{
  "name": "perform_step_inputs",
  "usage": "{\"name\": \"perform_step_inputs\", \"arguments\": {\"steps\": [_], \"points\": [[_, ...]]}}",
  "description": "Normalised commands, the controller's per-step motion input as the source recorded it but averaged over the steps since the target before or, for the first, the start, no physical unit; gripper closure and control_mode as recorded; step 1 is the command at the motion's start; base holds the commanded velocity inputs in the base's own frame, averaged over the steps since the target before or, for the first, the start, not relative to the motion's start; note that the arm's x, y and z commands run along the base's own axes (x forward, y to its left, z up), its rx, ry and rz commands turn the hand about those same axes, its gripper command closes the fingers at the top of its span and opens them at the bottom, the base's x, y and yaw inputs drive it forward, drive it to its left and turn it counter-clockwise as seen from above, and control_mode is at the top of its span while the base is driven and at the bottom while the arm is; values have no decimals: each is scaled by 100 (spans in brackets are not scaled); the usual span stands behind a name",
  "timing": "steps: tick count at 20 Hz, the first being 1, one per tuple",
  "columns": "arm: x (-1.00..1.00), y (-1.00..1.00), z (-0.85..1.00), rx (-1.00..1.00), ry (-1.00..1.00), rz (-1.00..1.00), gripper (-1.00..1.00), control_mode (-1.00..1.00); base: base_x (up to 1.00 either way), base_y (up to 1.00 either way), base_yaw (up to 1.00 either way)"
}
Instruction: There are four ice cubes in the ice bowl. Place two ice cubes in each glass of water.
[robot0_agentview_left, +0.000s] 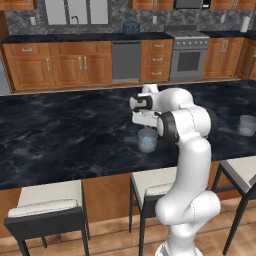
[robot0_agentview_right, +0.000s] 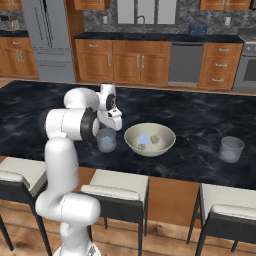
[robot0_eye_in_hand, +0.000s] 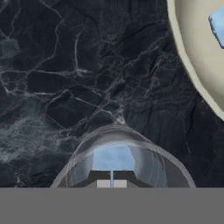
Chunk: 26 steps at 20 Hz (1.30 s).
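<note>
The cream ice bowl (robot0_agentview_right: 167, 143) stands on the dark marble island, with ice cubes (robot0_agentview_right: 144, 139) lying inside it. In the hand view its rim (robot0_eye_in_hand: 192, 65) curves across the upper right and one ice cube (robot0_eye_in_hand: 218, 24) shows at the edge. One glass of water (robot0_agentview_left: 147, 140) (robot0_agentview_right: 105, 141) stands just left of the bowl. My gripper (robot0_agentview_left: 146, 128) (robot0_agentview_right: 108, 130) (robot0_eye_in_hand: 111, 183) hangs directly over this glass (robot0_eye_in_hand: 148, 164), shut, with nothing between its fingers. A pale blue cube shape (robot0_eye_in_hand: 113, 158) lies inside the glass. The other glass (robot0_agentview_left: 247, 125) (robot0_agentview_right: 231, 149) stands far to the right.
Stools with cream seats (robot0_agentview_left: 47, 199) (robot0_agentview_right: 116, 185) line the near edge of the island. Wooden cabinets, a dishwasher (robot0_agentview_left: 126, 61) and a stove (robot0_agentview_left: 189, 59) run along the back wall. A fridge (robot0_agentview_right: 47, 40) stands at the back left.
</note>
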Motion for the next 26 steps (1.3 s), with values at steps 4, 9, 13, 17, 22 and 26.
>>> {"name": "perform_step_inputs", "arguments": {"steps": [4,9,13,17,22,26], "points": [[-33,-22,59,6,-13,0,100,-100,0,0,0],[-35,-32,41,2,-10,0,100,-100,0,0,0],[-37,-46,13,0,-6,0,100,-100,0,0,0],[-33,-52,4,0,0,0,100,-100,0,0,0],[-17,-59,0,0,0,0,100,-100,0,0,0],[-4,-64,0,0,0,0,100,-100,0,0,0]]}}
